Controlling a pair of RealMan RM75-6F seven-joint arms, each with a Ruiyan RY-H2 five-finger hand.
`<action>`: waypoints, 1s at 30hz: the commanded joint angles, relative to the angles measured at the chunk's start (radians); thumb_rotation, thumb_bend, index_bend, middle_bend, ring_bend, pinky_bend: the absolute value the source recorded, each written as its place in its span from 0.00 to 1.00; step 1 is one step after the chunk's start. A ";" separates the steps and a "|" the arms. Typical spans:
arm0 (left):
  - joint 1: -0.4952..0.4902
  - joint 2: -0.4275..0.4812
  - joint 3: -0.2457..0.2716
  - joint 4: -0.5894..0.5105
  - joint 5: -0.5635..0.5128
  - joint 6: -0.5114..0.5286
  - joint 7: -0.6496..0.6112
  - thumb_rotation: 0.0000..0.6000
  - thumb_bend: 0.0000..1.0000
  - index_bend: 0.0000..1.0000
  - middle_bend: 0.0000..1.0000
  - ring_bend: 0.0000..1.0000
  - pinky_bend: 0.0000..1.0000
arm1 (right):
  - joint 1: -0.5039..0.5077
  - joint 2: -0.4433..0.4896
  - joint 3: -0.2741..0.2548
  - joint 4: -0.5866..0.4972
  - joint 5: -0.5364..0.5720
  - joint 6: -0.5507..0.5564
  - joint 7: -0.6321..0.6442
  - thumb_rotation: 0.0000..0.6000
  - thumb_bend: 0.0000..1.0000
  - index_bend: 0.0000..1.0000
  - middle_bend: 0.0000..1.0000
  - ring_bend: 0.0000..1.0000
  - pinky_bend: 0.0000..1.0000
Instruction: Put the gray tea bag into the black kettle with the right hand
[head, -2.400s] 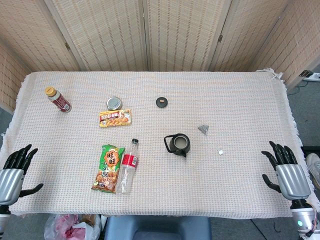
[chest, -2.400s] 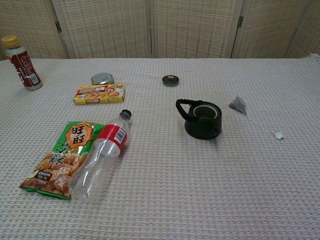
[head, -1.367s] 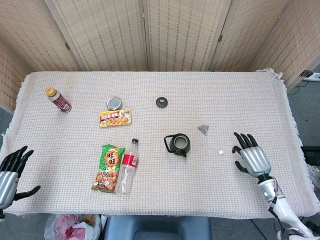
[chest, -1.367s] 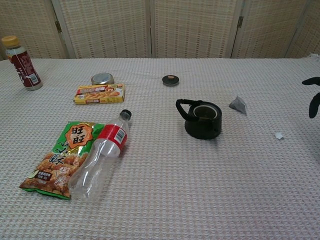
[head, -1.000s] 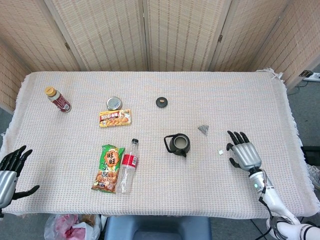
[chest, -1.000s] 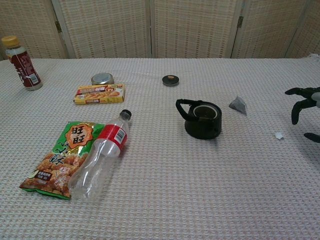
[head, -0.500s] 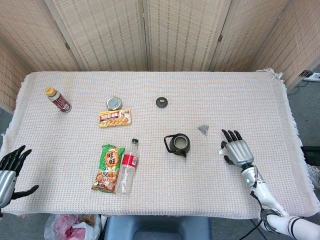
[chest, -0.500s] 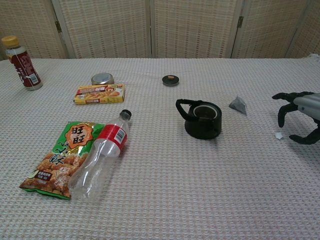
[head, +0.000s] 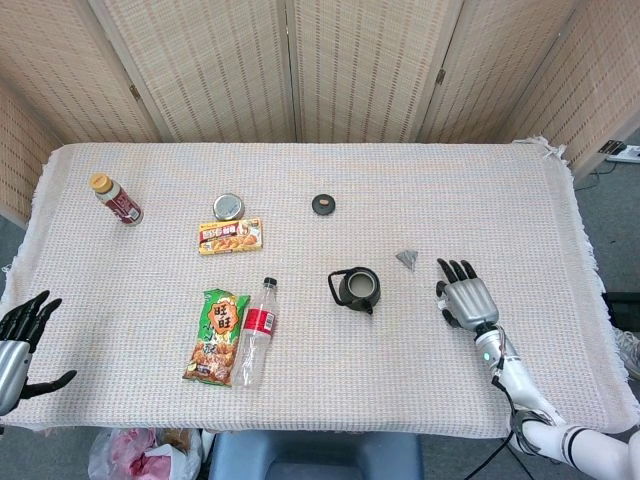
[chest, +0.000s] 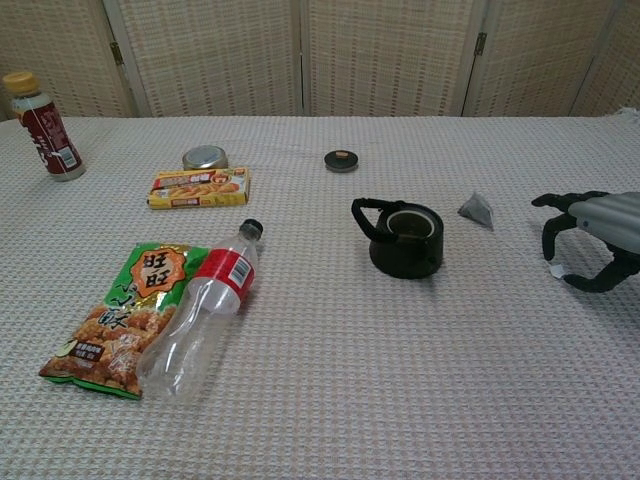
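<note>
The gray tea bag (head: 407, 258) (chest: 477, 210) lies on the cloth to the right of the black kettle (head: 356, 288) (chest: 404, 238), whose top stands open with no lid on it. My right hand (head: 466, 300) (chest: 590, 238) rests open just right of the tea bag and a little nearer the front edge, fingers spread, holding nothing. A small white tag (chest: 557, 270) lies under its fingers. My left hand (head: 18, 345) is open at the table's front left corner, seen only in the head view.
The kettle's round lid (head: 323, 205) lies behind the kettle. A clear bottle (head: 254, 333) and a green snack bag (head: 216, 336) lie front left. A yellow box (head: 230, 236), a tin (head: 229, 206) and a brown bottle (head: 117, 198) stand further back left.
My right hand has come in from the front right edge, moving left and forward toward the tea bag. The left hand has slipped slightly lower. Nothing on the table has moved.
</note>
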 joint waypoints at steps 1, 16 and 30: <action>0.001 0.000 0.000 0.001 0.000 0.001 -0.001 1.00 0.12 0.00 0.00 0.00 0.11 | 0.002 -0.002 -0.002 0.002 0.002 -0.001 -0.003 1.00 0.30 0.43 0.00 0.00 0.00; -0.002 0.000 -0.004 0.003 -0.014 -0.008 -0.003 1.00 0.12 0.00 0.00 0.00 0.11 | 0.006 -0.019 -0.014 0.024 0.007 0.007 -0.006 1.00 0.33 0.45 0.00 0.00 0.00; -0.006 -0.002 -0.008 0.008 -0.026 -0.020 -0.005 1.00 0.12 0.00 0.00 0.00 0.11 | 0.009 -0.041 -0.020 0.053 -0.012 0.025 0.011 1.00 0.36 0.52 0.00 0.00 0.00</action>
